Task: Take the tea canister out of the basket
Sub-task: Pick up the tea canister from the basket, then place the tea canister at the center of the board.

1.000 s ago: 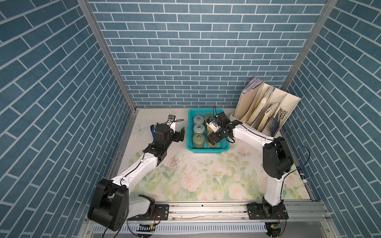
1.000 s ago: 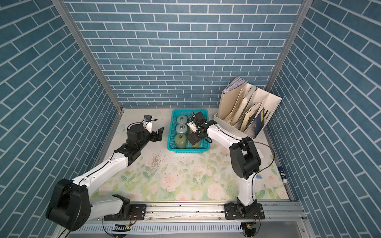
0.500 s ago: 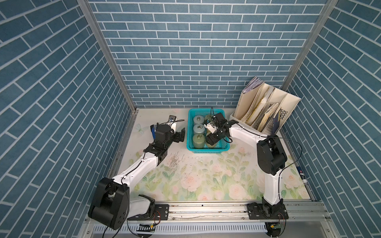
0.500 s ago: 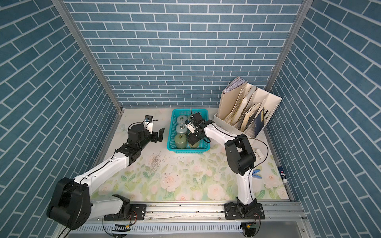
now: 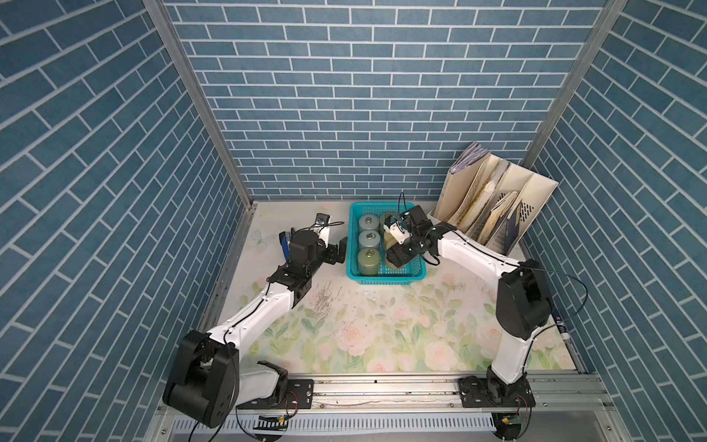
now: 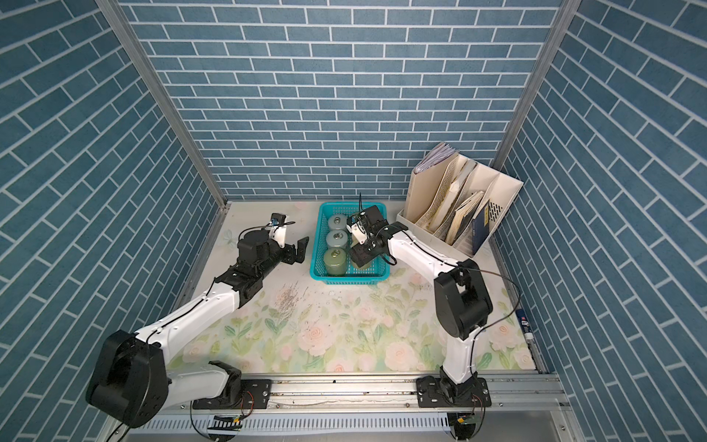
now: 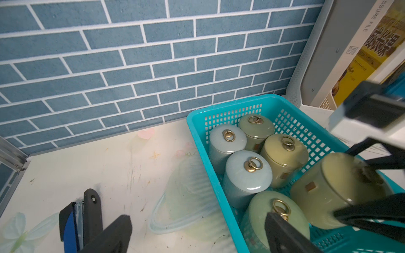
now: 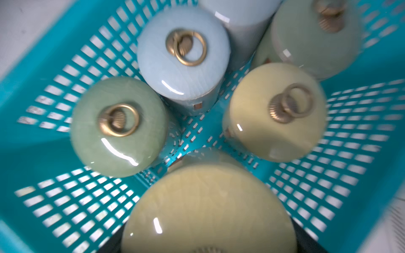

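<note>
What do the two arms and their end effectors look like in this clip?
Both the left arm and the right arm have glossy white link shells, bulky black joint housings and thin black cables running along them. The left end effector and the right end effector are black, each with a white camera mount.

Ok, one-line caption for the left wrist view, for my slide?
Right gripper clamps a tilted olive tea canister while five other canisters stand in the turquoise basket.

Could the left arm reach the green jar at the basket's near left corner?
Probably yes: the left pincer is open just outside the basket, beside that green jar, whose top is uncovered. It must clear the rim first.
</note>
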Robot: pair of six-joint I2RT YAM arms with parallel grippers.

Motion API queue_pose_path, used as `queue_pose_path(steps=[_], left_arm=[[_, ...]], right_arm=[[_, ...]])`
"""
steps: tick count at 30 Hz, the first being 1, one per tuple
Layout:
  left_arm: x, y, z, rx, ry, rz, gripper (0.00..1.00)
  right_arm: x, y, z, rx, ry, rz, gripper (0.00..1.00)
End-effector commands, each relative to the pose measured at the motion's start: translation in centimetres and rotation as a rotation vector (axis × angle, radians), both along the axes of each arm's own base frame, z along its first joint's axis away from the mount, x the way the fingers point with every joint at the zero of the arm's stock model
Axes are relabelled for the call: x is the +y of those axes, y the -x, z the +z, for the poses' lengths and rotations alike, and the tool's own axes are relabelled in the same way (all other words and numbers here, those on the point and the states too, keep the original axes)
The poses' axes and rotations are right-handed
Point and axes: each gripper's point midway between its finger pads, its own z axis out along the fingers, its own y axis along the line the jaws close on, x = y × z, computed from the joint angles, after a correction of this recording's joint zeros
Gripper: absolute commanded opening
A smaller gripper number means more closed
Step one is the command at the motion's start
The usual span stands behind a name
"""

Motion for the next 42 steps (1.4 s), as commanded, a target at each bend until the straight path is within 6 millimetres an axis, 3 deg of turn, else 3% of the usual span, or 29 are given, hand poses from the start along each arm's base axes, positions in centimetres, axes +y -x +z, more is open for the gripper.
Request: queue_pose_path(steps=[1,7,11,16,20,26,34,38,42], left_arm=[[-1.1,0.3,2.6,-0.051,0.05,-0.04,1.0],[-1.9,0.8,3.5,-0.064,0.07,-0.071,1.0],[-2.5,1.1,3.9,-0.069,0.083,-0.094,1.0],[-3.1,1.5,4.1,-0.071,0.091,-0.123,1.0],[-3.6,1.7,4.2,-0.074,0.093,-0.142,1.0],[-4.2,1.8,4.4,-0.085,0.105,-0.165,1.0],[-4.9,2.1,4.0,-0.075,0.103,-0.183,1.0],[-4.9,2.1,4.0,-0.076,0.101,-0.182,1.0],[-5.0,2.2,4.0,-0.077,0.101,-0.183,1.0]], right_arm=[[-0.4,-0.8,7.2,-0.184,-0.12,-0.072,0.0],[-2.3,2.9,10.9,-0.256,-0.152,-0.065,0.0],[-5.2,5.2,10.9,-0.245,-0.104,-0.128,0.0],[-9.2,7.7,8.4,-0.21,-0.046,-0.252,0.0],[-11.0,9.2,6.5,-0.184,-0.067,-0.336,0.0],[-11.9,9.8,1.4,-0.119,-0.073,-0.399,0.0],[-13.5,9.9,-2.8,-0.035,-0.035,-0.459,0.0],[-14.0,10.8,-3.4,0.003,-0.017,-0.476,0.0],[-14.5,11.5,-1.9,-0.004,-0.043,-0.497,0.0]])
